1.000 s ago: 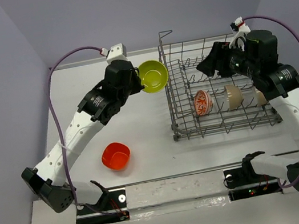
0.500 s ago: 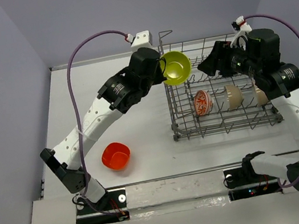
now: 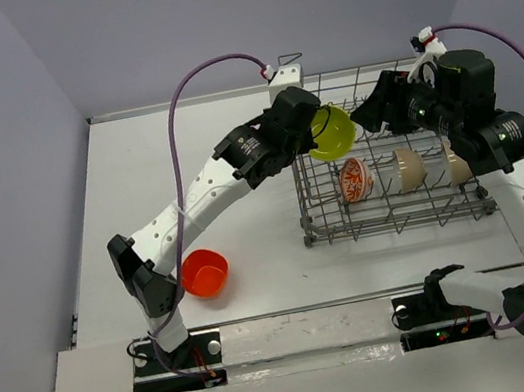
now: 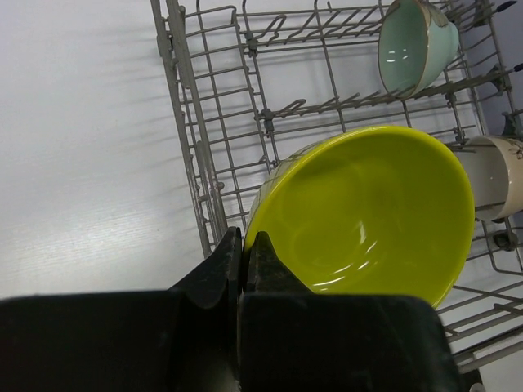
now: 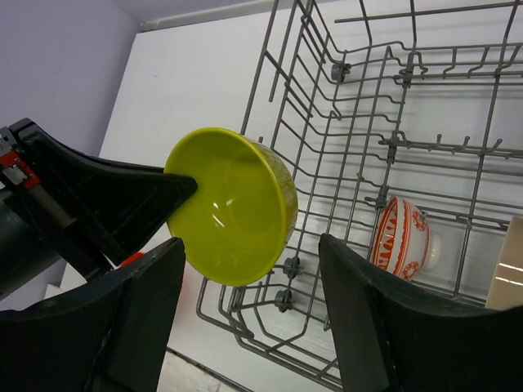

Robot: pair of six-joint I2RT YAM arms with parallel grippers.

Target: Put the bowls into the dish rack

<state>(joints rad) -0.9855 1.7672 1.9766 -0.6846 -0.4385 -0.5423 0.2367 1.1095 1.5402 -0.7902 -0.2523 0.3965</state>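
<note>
Top external view shows the left gripper (image 3: 312,130) pinched tight on the rim of the lime-yellow bowl (image 3: 332,133), holding it tilted on its side above the left wall of the dish rack (image 3: 394,226), toward the far end. The right gripper (image 3: 369,114) hangs over the rack's far edge, jaws apart, nothing in them. On edge between the tines along the rack's front row are a red-patterned bowl (image 3: 356,179), a cream bowl (image 3: 407,168) and, clearer from the left wrist, a pale teal bowl (image 4: 413,45). The orange-red bowl (image 3: 203,272) sits on the worktop near its front-left corner, just beside the left arm's elbow.
</note>
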